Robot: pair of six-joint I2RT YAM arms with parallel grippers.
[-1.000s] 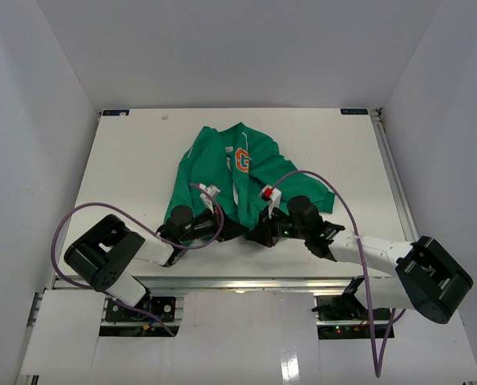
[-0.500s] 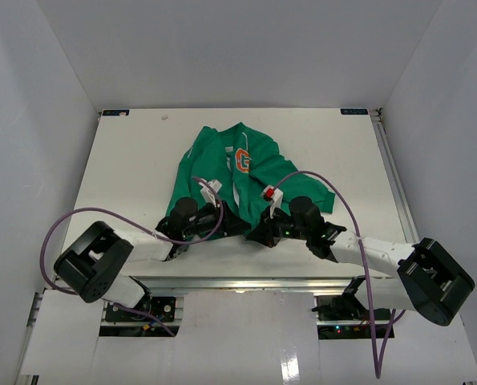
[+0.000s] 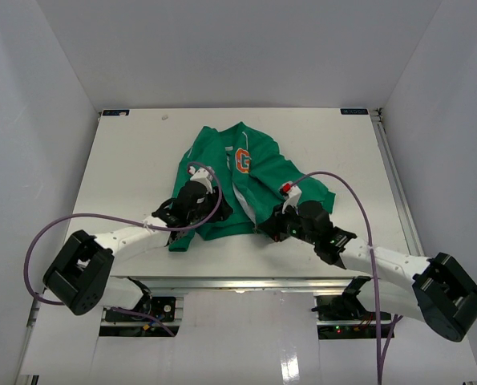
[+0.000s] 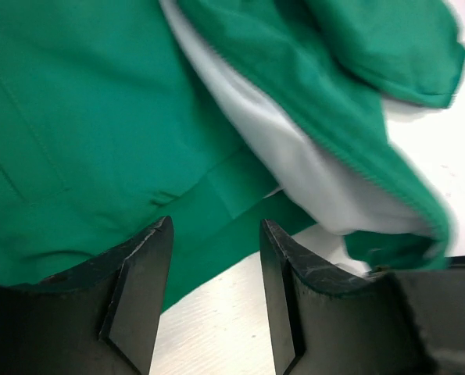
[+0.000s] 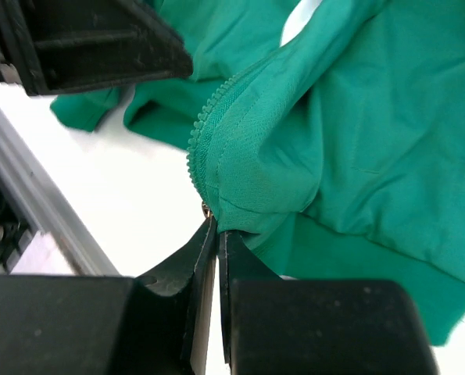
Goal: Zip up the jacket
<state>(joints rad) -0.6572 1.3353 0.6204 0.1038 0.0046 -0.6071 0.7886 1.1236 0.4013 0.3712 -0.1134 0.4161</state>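
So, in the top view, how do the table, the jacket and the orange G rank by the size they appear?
Largest to smallest:
1. table
2. jacket, covering only the middle of it
3. orange G, a small mark on the chest

The jacket point(image 3: 222, 160) lies mid-worktop point(image 3: 126, 160); left jaws over its left half, right jaws at the middle of its near hem.

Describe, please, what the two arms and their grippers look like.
Left arm and right arm: white shells, black joint housings, each trailing a purple cable. Left gripper and right gripper: black, two angular fingers. A red tag marks the right wrist.
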